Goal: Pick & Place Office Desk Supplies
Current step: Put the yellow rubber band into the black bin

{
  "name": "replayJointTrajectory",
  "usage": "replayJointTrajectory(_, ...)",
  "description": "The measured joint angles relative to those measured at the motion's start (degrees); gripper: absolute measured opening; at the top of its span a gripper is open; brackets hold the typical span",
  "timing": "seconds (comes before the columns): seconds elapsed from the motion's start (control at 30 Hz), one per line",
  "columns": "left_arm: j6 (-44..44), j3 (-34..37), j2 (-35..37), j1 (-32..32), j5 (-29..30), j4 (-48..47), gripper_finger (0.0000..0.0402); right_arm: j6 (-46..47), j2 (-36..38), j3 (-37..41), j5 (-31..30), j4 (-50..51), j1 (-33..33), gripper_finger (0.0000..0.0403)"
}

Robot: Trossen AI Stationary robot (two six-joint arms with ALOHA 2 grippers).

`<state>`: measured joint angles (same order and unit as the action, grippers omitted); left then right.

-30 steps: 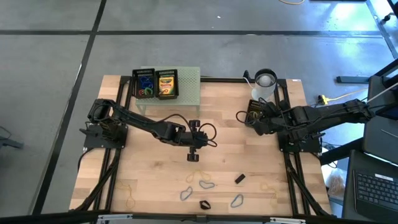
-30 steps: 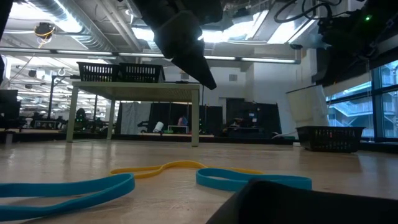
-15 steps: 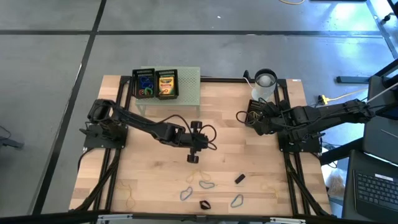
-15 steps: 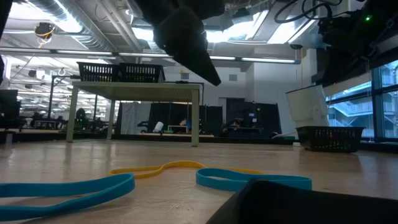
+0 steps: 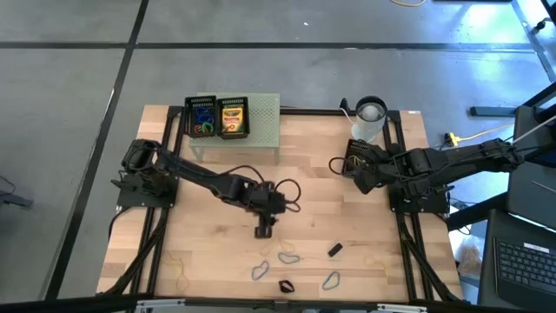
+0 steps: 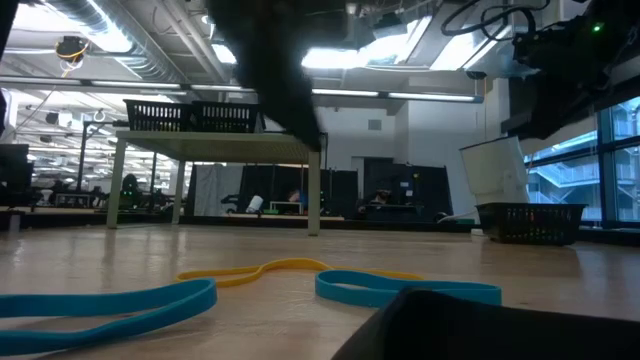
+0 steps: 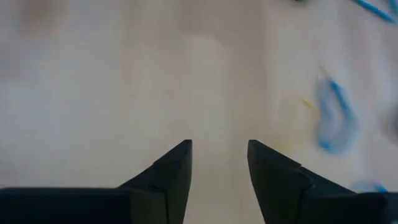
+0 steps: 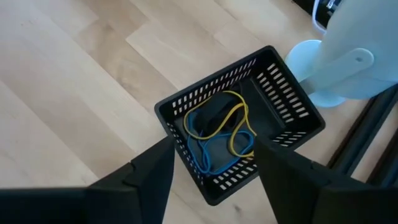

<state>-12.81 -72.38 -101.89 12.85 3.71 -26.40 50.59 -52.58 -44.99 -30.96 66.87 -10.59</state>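
Note:
My left gripper (image 5: 263,230) (image 7: 219,149) hovers open over bare wood at the table's middle, fingers pointing down, nothing between them. Just nearer lie a yellow rubber band (image 5: 278,245) (image 6: 270,270), blue loops (image 5: 288,257) (image 5: 260,270) (image 5: 331,280) and two black clips (image 5: 334,249) (image 5: 286,285). My right gripper (image 5: 351,167) (image 8: 214,155) stands open above a small black basket (image 8: 239,124) at the right that holds blue and yellow bands. A crayon box (image 5: 232,117) sits in a basket on the green stand.
The pale green stand (image 5: 265,117) with two black baskets fills the far left of the table. A white cup (image 5: 370,113) (image 8: 348,56) stands beside the right basket. Tan rubber bands (image 5: 182,278) (image 5: 375,261) lie near the front edge. Bare wood shows between the arms.
My left gripper has moved a little toward the table's near edge and down, turning about its wrist, closer to the yellow band and blue loops. The supplies on the table have stayed where they were.

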Motion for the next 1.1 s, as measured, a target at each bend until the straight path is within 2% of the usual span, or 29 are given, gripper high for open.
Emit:
replayJointTrajectory(0.1,-3.8,0.0,0.0,1.43,-5.72,-6.31,0.0153,0.0,0.0,0.0,0.07,-0.49,0.01,0.0219)
replayJointTrajectory(0.33,-10.77,0.02,0.0,8.54,-6.37,-22.33,0.0153,2.03,0.0,0.0,0.63,-2.74,0.0,0.0219)
replayJointTrajectory(0.43,-13.23,0.02,0.0,12.87,-7.76,-26.9,0.0153,3.01,0.0,0.0,1.43,-2.81,0.02,0.0219)
replayJointTrajectory(0.67,-24.85,0.02,-0.07,24.04,-16.41,-38.0,0.0153,5.84,0.0,0.0,2.12,-3.17,0.0,0.0219)
replayJointTrajectory(0.8,-31.4,0.02,-0.09,29.06,-19.33,-39.83,0.0153,7.52,0.0,0.0,3.5,-3.19,0.01,0.0219)
replayJointTrajectory(0.87,-31.86,0.02,-0.09,31.47,-17.97,-39.78,0.0153,7.68,0.0,0.0,3.63,-3.19,0.0,0.0219)
replayJointTrajectory(1.03,-30.1,0.04,-0.11,38.62,-7.84,-39.65,0.0153,8.79,0.0,0.0,3.67,-3.18,0.0,0.0219)
replayJointTrajectory(1.1,-30.1,0.04,-0.11,41.36,-5.84,-39.65,0.0153,8.79,0.0,0.0,3.65,-3.19,0.0,0.0219)
